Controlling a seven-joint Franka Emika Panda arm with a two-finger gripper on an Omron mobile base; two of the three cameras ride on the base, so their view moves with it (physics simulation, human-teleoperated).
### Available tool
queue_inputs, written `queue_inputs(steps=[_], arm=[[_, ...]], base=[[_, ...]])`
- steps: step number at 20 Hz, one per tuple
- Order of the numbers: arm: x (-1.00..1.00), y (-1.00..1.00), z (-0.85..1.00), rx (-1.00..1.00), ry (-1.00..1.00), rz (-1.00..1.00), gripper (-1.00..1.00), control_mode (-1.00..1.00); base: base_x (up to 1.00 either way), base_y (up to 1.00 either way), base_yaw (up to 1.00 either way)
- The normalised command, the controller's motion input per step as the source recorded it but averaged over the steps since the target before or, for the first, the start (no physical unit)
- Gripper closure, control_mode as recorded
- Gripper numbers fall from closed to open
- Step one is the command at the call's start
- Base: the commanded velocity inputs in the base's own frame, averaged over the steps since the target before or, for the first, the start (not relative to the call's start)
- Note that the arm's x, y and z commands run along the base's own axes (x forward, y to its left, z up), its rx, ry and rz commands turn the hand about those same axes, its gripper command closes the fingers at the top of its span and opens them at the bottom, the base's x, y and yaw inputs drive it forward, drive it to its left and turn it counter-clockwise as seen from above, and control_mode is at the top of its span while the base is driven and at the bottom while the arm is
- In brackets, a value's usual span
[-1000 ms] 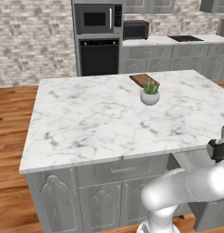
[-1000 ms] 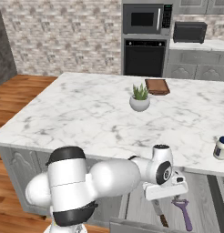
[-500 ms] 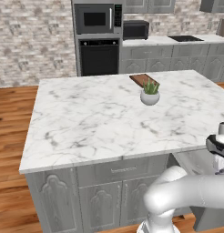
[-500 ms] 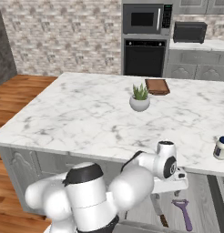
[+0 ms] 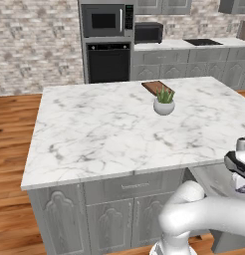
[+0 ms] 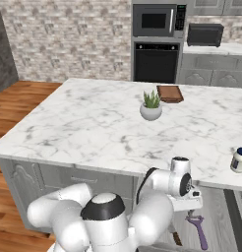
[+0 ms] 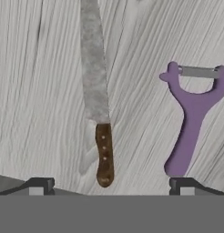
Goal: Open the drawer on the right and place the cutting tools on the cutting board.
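I have the drawer (image 6: 211,231) open under the right end of the tabletop (image 6: 93,128), so the first step looks done; both cutting tools lie inside it, so nothing has been carried over yet. My fingers (image 7: 109,184) hang above the drawer floor, spread wide and empty, with the knife (image 7: 98,104) lying between the two tips and the peeler (image 7: 192,116) near the right-hand tip in the hand view. I judge the next job is to drop onto one of them, most likely the knife, and pinch it.

The knife has a long grey blade and a short brown riveted handle, handle end towards the hand. The peeler is purple with a Y-shaped head holding a grey blade bar, and it lies just beside the knife, not touching it. The cutting board (image 5: 155,87) sits at the far edge of the tabletop, bare, just behind the small potted plant (image 5: 164,102), well apart from the drawer. Two pick-and-carry trips are left
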Motion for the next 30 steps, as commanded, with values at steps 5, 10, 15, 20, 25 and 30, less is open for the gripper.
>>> queue_inputs(steps=[5, 10, 15, 20, 25, 30], arm=[[0.00, 0.00, -0.26, 0.00, 0.00, 0.00, -1.00, -1.00], [-0.03, 0.00, -0.22, 0.00, 0.00, 0.00, -1.00, -1.00], [-0.29, 0.01, -0.26, 0.00, 0.00, 0.00, -1.00, -1.00], [-0.11, 0.00, -0.20, 0.01, 0.00, 0.00, -1.00, -1.00], [0.08, 0.00, -0.08, 0.00, 0.00, 0.00, -1.00, -1.00], [0.14, 0.00, -0.19, 0.00, 0.00, 0.00, -1.00, -1.00]], base=[[0.00, 0.00, 0.00], [0.00, 0.00, 0.00], [0.00, 0.00, 0.00], [0.00, 0.00, 0.00], [0.00, 0.00, 0.00], [0.00, 0.00, 0.00]])
